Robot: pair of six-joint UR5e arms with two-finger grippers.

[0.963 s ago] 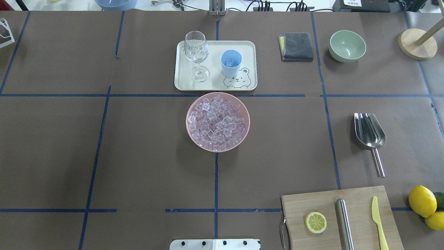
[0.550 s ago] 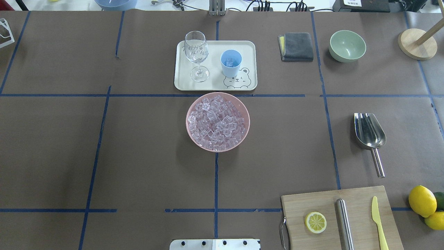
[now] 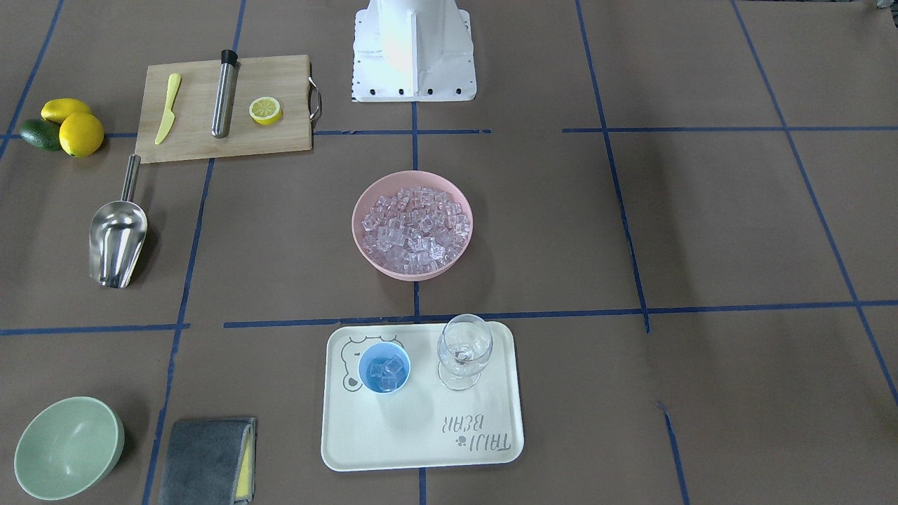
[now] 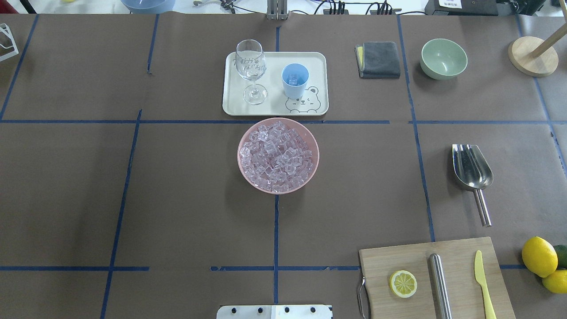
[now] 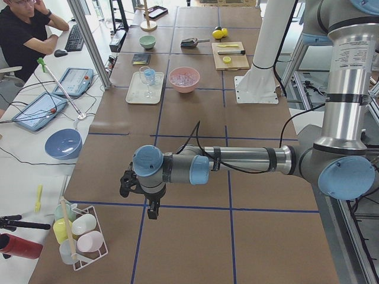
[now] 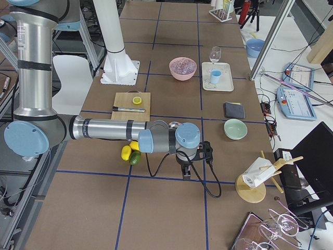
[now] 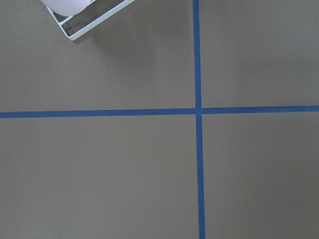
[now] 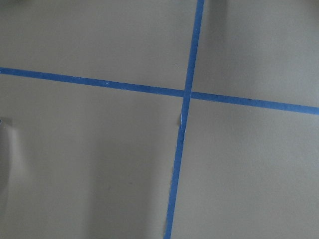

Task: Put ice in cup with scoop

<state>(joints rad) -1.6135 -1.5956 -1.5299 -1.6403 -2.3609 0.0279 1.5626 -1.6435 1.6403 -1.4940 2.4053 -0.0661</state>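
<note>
The ice (image 4: 278,153) fills a pink bowl (image 4: 310,177) at the table's middle. The light-blue cup (image 4: 295,80) stands on a cream tray (image 4: 232,104) behind the bowl, next to a wine glass (image 4: 251,66). The front-facing view shows a few cubes inside the cup (image 3: 384,370). The steel scoop (image 4: 472,170) lies on the table at the right, handle toward the robot. My left gripper (image 5: 153,210) and right gripper (image 6: 186,172) hang over bare table far off at the two ends. They are both open.
A cutting board (image 4: 416,259) at the near right carries a lemon slice (image 4: 403,283), a steel cylinder (image 4: 440,283) and a yellow knife (image 4: 482,277). Lemons (image 4: 539,257) lie beside it. A green bowl (image 4: 443,57), grey cloth (image 4: 378,59) and wooden stand (image 4: 533,55) sit far right.
</note>
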